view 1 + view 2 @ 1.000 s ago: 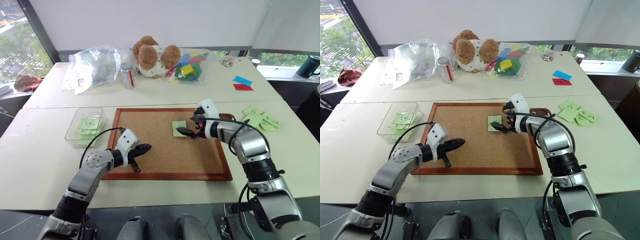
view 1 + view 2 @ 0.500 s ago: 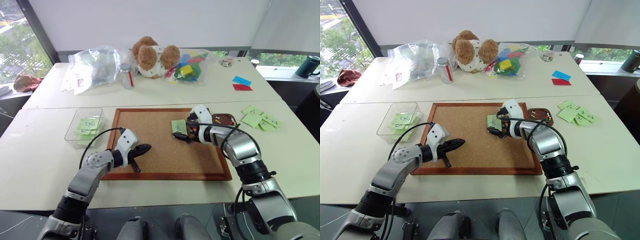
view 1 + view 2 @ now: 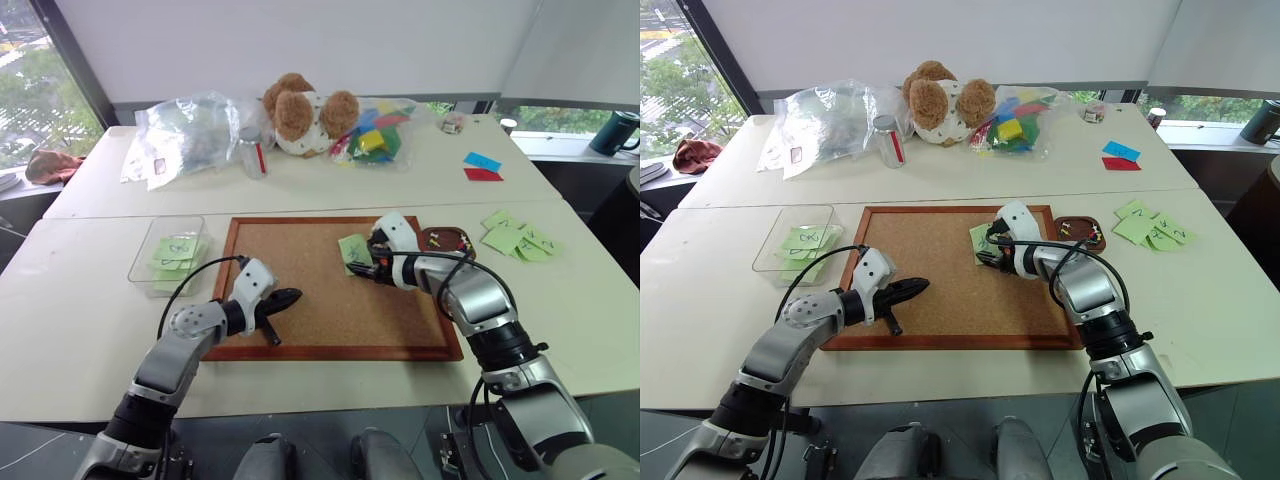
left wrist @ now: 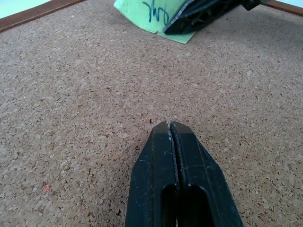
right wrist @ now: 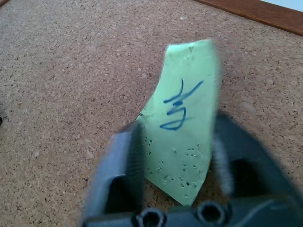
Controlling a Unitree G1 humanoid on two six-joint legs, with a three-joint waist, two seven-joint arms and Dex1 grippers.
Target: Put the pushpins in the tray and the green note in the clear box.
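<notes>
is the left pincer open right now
No, the left pincer has its two black fingers pressed together with no gap, hovering over the corkboard.

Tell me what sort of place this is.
Probably an office or lab room set up for tabletop trials: pale white tables pushed together beside large windows with trees outside, carrying a wood-framed corkboard, a brown teddy bear and crinkly clear plastic bags of props.

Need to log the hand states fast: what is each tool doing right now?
Left tool: closed, empty, above the corkboard.
Right tool: fingers around the green note; whether it grips cannot be told.
</notes>
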